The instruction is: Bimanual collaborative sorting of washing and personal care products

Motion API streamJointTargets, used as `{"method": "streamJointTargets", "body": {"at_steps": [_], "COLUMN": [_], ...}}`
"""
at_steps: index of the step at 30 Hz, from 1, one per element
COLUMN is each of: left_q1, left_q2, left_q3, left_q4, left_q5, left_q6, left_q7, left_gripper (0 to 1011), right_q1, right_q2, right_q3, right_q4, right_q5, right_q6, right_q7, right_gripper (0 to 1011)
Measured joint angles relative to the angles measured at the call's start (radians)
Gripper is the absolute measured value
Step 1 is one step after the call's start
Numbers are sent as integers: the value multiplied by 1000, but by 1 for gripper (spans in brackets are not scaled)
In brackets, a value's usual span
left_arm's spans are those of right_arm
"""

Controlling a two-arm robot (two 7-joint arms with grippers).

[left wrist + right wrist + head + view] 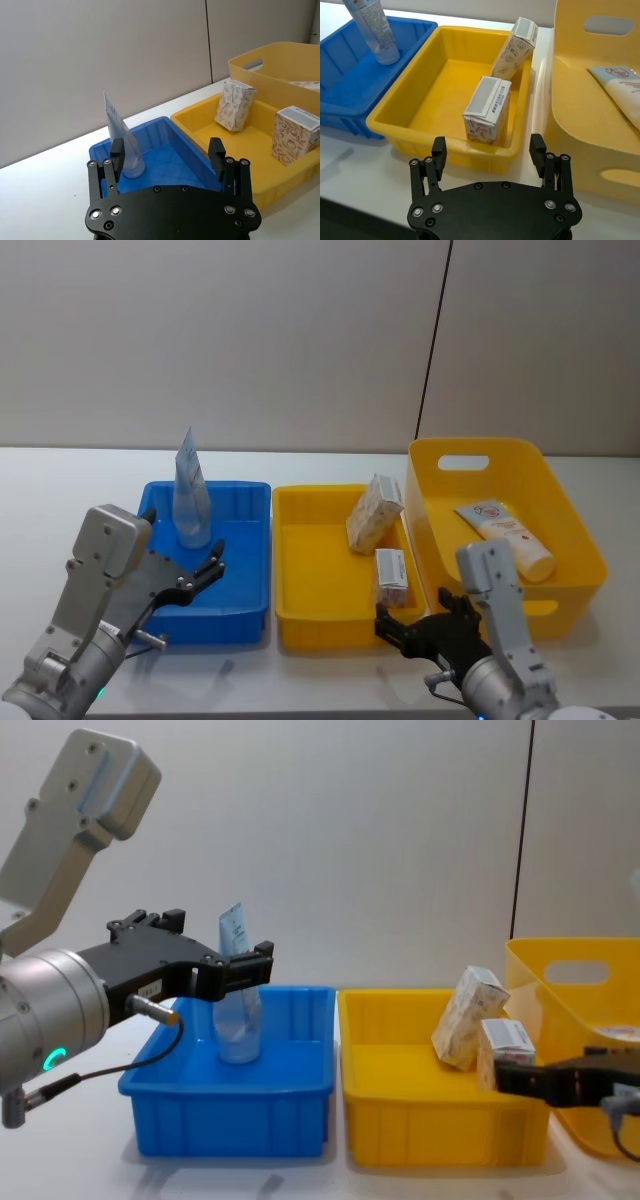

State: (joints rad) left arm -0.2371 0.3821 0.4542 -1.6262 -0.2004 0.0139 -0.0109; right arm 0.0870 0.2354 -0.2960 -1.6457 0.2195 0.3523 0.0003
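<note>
Head view: left gripper (212,565) at 8 o'clock, grey boxy forearm slanting up from the lower corner, black fingers spread wide with nothing between them, tips over the near part of the blue bin (250,540). Right gripper (412,605) at 5 o'clock, wrist pointing forward, fingers equally wide and empty, just short of the yellow tray (310,570) front wall. Blue tube (190,502), translucent, standing on its cap at 10 o'clock inside the bin, flat crimped end up. Two printed cartons along the tray's right wall: one (373,512) tilted at the far end, one (391,572) upright nearer. White tube (505,535), red logo, lying flat in the glossy basket (530,465) at 3 o'clock. Matte white table (60,490) beneath. Left wrist view: fingers parted and bare, blue tube standing beyond them on the bin's smooth floor. Right wrist view: fingers wide apart, upright carton beyond the gap, behind the tray's front wall; tilted carton farther off, leaning on the side wall. Chest view: left arm raised at 9 o'clock, gripper level above the bin, tips near the blue tube, contact impossible to tell; right gripper low at 4 o'clock before the tray's right end.
</note>
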Motion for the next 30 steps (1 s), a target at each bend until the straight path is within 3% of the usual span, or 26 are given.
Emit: {"method": "streamJointTargets", "body": {"at_steps": [30], "left_q1": [0], "left_q2": [0], "left_q3": [0], "left_q4": [0], "left_q5": [0], "left_q6": [0], "left_q7": [0], "left_gripper": [1001], "right_q1": [134], "right_q2": [-126], "right_q3": [-23], "right_q4": [206], "right_q5": [-77], "right_q6": [-59], "right_q7": [-82], "right_gripper": [1003]}}
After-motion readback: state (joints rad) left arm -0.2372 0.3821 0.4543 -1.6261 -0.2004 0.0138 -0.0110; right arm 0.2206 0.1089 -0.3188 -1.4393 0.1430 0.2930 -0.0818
